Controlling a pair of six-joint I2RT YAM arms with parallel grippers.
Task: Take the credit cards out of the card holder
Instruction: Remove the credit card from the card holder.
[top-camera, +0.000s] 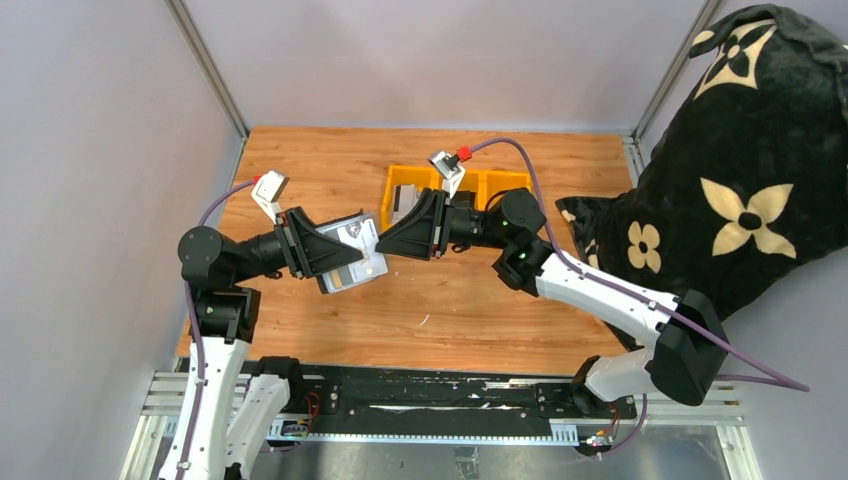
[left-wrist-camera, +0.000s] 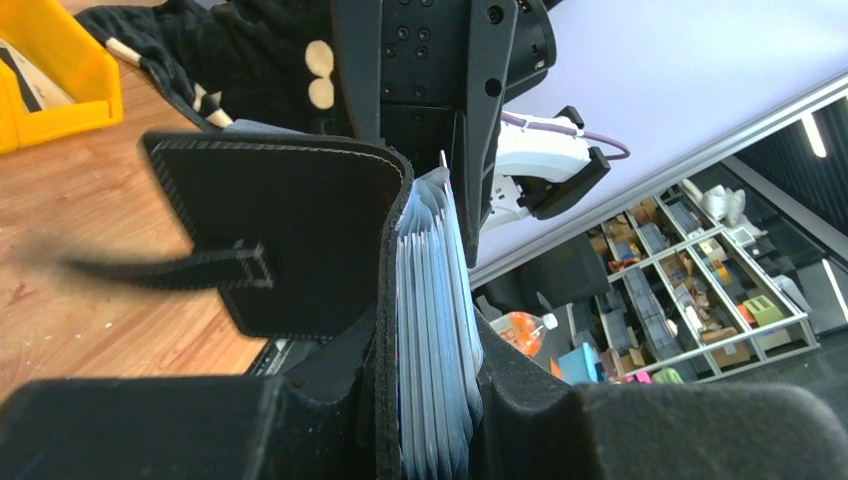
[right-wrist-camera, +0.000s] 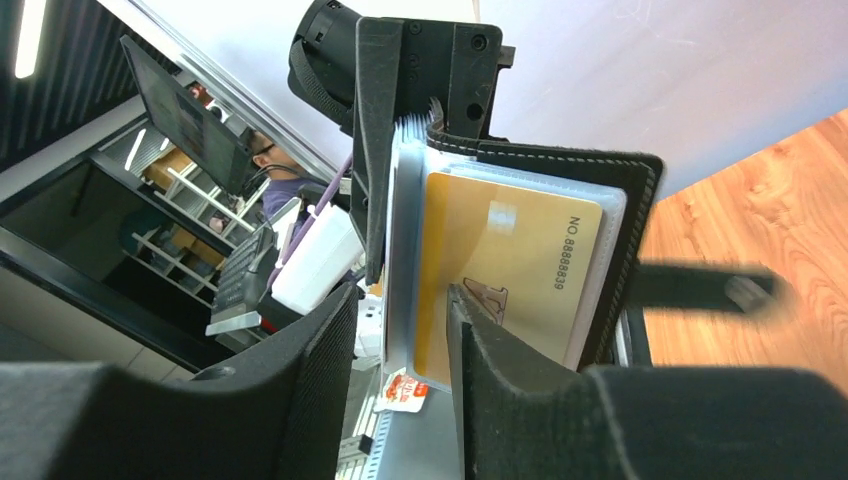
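The black card holder (top-camera: 345, 262) hangs open above the wooden table, with my left gripper (top-camera: 335, 250) shut on it. In the left wrist view the jaws (left-wrist-camera: 430, 400) pinch the holder's spine and a stack of clear plastic sleeves (left-wrist-camera: 435, 290) seen edge-on; its black flap (left-wrist-camera: 290, 220) and strap (left-wrist-camera: 170, 268) hang to the left. My right gripper (top-camera: 392, 240) faces it from the right. Its jaws (right-wrist-camera: 400, 340) stand open around the edge of the clear sleeves (right-wrist-camera: 402, 230), not pinching them. A gold numbered card (right-wrist-camera: 510, 265) shows in a clear sleeve against the black cover (right-wrist-camera: 640, 200).
Yellow bins (top-camera: 480, 185) stand behind the right gripper at the back of the table (top-camera: 470, 310). A big black cushion with cream flowers (top-camera: 740, 170) fills the right side. Grey walls close in at the left and the back.
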